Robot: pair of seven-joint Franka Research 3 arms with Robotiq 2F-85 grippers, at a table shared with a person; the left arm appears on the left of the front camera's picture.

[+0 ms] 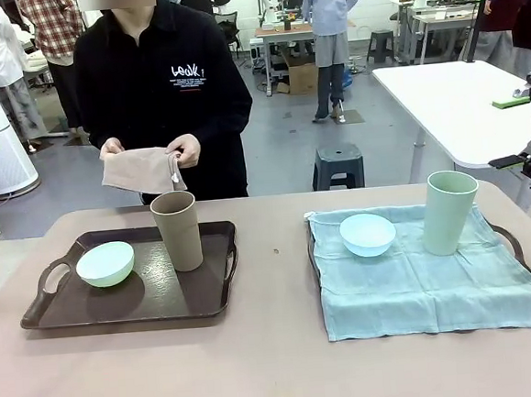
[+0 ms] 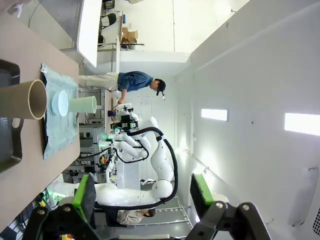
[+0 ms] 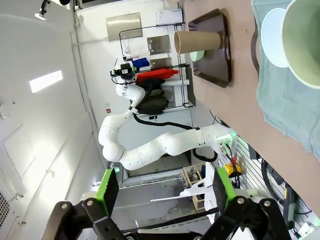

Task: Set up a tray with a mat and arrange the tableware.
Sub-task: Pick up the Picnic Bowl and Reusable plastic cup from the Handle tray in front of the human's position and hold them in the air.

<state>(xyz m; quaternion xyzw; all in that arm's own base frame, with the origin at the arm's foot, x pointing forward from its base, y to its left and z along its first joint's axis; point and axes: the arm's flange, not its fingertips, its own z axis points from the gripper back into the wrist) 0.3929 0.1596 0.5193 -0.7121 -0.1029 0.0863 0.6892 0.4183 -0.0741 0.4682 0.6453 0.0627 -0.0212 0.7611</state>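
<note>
Front view: person (image 1: pixel 169 86) with beige cloth (image 1: pixel 139 169) beyond brown tray (image 1: pixel 154 297)

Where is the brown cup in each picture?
Front view: the brown cup stands left of middle, on the dark tray.
Left wrist view: the brown cup is at the left edge, sideways, mouth pointing right.
Right wrist view: the brown cup is near the top, right of middle, sideways.
Shared landmark: the dark tray under it.
</note>
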